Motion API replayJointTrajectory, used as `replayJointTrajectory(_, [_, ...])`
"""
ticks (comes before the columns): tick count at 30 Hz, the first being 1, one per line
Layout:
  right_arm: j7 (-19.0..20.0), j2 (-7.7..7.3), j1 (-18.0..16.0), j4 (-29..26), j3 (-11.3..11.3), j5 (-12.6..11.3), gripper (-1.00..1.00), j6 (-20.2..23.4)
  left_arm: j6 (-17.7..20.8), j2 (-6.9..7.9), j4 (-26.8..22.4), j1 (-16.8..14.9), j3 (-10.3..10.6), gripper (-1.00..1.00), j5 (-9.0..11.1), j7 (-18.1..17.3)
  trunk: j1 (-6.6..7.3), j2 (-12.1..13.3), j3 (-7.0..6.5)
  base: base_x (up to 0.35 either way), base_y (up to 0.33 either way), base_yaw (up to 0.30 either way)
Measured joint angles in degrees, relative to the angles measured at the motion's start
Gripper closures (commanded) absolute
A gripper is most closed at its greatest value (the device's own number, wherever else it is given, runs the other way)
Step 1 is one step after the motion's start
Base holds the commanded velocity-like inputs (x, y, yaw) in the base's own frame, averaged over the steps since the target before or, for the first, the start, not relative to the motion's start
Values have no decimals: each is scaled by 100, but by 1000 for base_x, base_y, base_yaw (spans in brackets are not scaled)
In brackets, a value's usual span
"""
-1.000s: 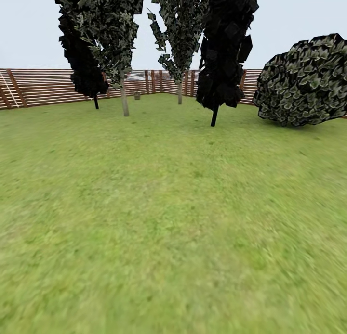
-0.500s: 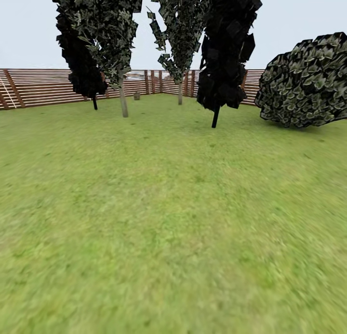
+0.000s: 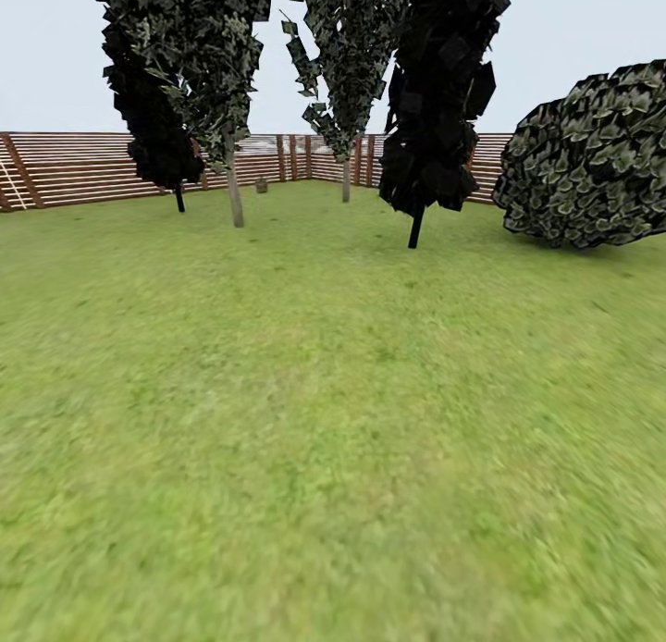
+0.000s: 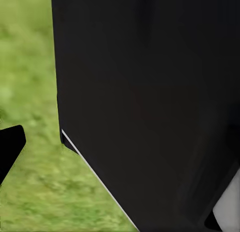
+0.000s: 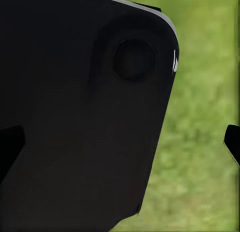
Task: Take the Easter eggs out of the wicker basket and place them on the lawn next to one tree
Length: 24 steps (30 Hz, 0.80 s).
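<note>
A: Left gripper (image 4: 7, 152), left wrist view. You see one dark fingertip at the frame edge over the lawn (image 4: 30, 71); a black body panel (image 4: 150, 106) masks the rest, so how far it is open cannot be told, nor whether it holds anything.

B: Right gripper (image 5: 120, 147), right wrist view?

A: Dark tips sit at both edges, with a black housing (image 5: 85, 111) behind the left one. Its opening and any load cannot be told. Grass lies behind.

B: Head view?

A: Lawn (image 3: 333, 420) runs to a slatted fence (image 3: 74, 166). A pale-trunked tree (image 3: 235, 193) stands left of centre, a second behind it, a dark cypress (image 3: 435, 96) to the right, a bush (image 3: 592, 161) far right. A small brown thing (image 3: 262, 186), perhaps the basket, sits by the fence; too small to tell.
</note>
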State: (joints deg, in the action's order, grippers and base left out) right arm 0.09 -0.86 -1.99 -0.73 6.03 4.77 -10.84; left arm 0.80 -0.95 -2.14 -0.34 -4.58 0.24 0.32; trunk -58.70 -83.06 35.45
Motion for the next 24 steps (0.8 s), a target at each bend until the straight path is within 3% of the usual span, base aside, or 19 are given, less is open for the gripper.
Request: replayJointTrajectory(24, [-1,0,0,1,0,-1,-100,0,0,0,-2,0,0,-100,0,0,0,0,0,331,0,0])
